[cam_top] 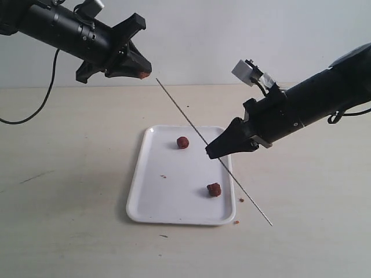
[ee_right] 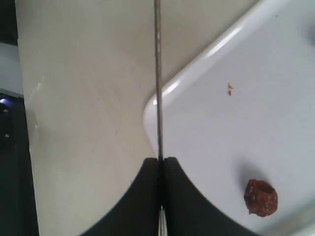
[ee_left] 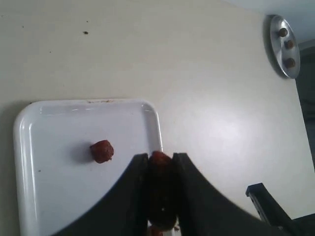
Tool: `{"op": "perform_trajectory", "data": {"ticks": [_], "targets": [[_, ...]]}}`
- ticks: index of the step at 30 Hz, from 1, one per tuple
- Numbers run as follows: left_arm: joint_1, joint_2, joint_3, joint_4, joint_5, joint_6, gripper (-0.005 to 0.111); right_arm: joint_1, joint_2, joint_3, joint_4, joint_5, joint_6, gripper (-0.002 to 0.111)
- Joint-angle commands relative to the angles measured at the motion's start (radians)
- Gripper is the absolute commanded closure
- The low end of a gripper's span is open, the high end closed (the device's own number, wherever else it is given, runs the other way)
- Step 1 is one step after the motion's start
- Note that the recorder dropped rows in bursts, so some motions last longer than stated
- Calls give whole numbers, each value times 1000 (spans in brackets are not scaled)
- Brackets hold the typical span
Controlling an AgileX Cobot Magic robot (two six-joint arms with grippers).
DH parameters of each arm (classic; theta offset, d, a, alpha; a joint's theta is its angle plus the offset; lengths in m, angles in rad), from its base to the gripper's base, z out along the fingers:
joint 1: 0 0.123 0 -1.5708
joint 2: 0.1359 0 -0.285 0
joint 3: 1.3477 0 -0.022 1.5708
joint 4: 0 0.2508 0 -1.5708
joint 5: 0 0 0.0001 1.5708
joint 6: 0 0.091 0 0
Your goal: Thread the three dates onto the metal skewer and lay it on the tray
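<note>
My left gripper [cam_top: 142, 73] hangs high at the upper left, shut on one date [ee_left: 160, 158] whose red tip shows between the black fingers. A short way right of it is the upper tip of the metal skewer [cam_top: 191, 124], which slants down to the lower right. My right gripper [cam_top: 210, 153] is shut on the skewer [ee_right: 158, 73] near its middle, above the tray's right side. The white tray [cam_top: 145, 191] lies flat on the table. Two more dates rest on it: one [cam_top: 183, 142] near the far edge, one [cam_top: 214, 189] near the right rim.
The table is pale beige. Small brown crumbs lie on the tray [cam_top: 164, 176] and beside its near right corner [cam_top: 236, 222]. A round metal plate with three brown lumps sits at the table's edge in the left wrist view.
</note>
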Motion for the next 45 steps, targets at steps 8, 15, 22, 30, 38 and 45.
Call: {"op": "perform_trajectory", "data": {"ticks": [8, 15, 22, 30, 38, 45], "targets": [[3, -4, -4, -87, 40, 68, 88, 5, 2, -5, 47, -31, -15, 108], [3, -4, -4, -80, 38, 68, 88, 69, 3, -30, 15, -77, -9, 108], [3, -4, -4, -72, 5, 81, 88, 74, 3, -36, 11, -147, 20, 108], [3, -4, -4, -44, 6, 87, 88, 74, 3, -36, 11, -167, 20, 108], [-2, -4, -1, -37, 6, 87, 88, 74, 3, -38, 16, -176, 19, 108], [-26, -4, -1, -33, -11, 87, 88, 74, 3, -38, 23, -176, 7, 108]]}}
